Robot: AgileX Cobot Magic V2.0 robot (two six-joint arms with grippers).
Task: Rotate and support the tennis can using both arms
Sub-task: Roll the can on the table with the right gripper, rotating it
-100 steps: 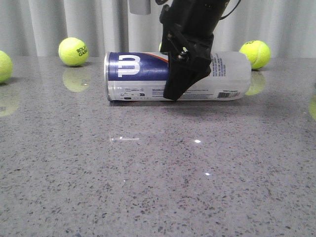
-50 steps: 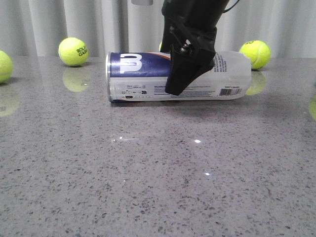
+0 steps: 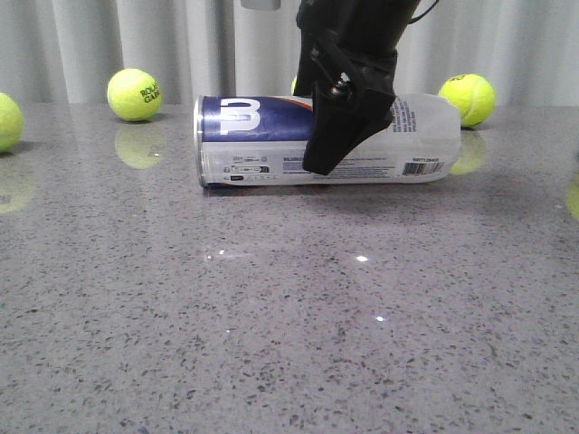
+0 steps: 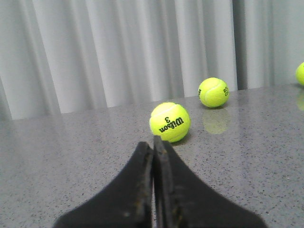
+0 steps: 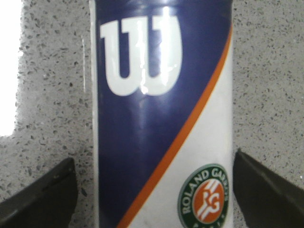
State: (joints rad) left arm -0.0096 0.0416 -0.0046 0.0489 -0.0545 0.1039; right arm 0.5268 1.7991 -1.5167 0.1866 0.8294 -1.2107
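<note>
While the Wilson tennis can (image 3: 271,140) lies on its side across the far middle of the grey speckled desk (image 3: 271,344), metal rim to the left and clear end to the right, it is straddled from above by the right gripper (image 5: 152,190). In the right wrist view its jaws are seen spread, one on each side of the label, with a strip of desk showing between the left finger and the can; no clamping is evident, so the placement is judged preparatory to a grip for the rotation.

Left gripper (image 4: 153,190): jaws pressed together, holding nothing, kept well apart from the can; presumably reserved for the supporting role.

Loose items: a Wilson tennis ball (image 4: 169,122) just beyond the left jaws; further tennis balls at far left (image 3: 134,94) and far right (image 3: 468,99), placed as clutter.
</note>
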